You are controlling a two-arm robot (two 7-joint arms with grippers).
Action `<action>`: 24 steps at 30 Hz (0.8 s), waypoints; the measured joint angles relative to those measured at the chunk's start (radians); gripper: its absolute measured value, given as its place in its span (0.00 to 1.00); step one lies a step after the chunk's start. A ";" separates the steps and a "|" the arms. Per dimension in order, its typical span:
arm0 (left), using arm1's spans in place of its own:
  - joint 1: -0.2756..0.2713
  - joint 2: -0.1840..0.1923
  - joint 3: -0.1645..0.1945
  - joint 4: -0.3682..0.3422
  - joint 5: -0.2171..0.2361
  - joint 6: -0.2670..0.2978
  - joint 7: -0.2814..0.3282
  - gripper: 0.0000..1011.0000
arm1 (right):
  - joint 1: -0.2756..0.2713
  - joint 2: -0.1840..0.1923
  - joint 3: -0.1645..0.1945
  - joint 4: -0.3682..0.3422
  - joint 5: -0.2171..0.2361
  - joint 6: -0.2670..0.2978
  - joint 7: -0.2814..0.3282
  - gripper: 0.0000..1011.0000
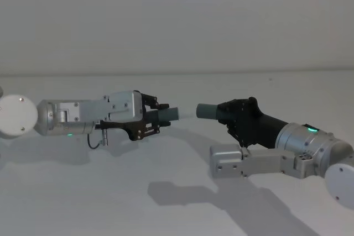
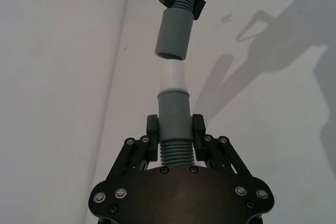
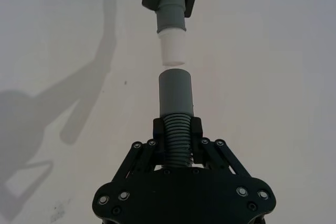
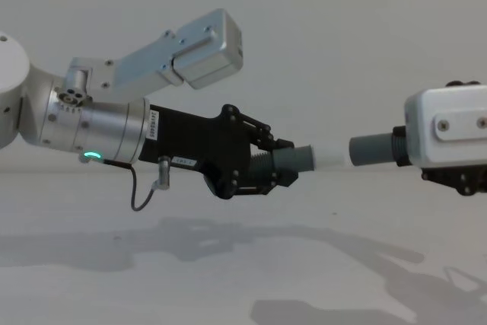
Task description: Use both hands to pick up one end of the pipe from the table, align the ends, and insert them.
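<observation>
Both pipe pieces hang in the air above the white table [image 1: 166,197], with their ends facing each other. My left gripper [image 1: 148,116] is shut on a ribbed grey piece [image 2: 173,111] whose white tip [image 2: 172,77] points at the other piece. My right gripper [image 1: 233,116] is shut on a second ribbed grey piece [image 3: 176,93] with an open round socket end [image 1: 208,111]. The white tip [image 3: 173,48] and the socket are nearly in line. A narrow gap separates them in the right wrist view. From the chest, the tip [image 4: 331,157] almost meets the socket [image 4: 370,150].
The arms cast shadows [image 1: 182,192] on the bare table below the pipes. A pale wall [image 1: 177,20] rises behind the table's far edge. My right wrist's silver block [image 4: 449,136] stands large at the chest view's right edge.
</observation>
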 joint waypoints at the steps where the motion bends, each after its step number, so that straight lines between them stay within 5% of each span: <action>1: 0.000 0.000 0.000 0.000 0.000 0.000 0.000 0.34 | 0.000 -0.001 0.000 0.001 -0.001 0.001 0.001 0.25; 24: 0.000 0.000 0.000 0.000 0.000 0.000 0.000 0.34 | -0.016 -0.025 0.025 -0.012 0.027 0.004 0.027 0.25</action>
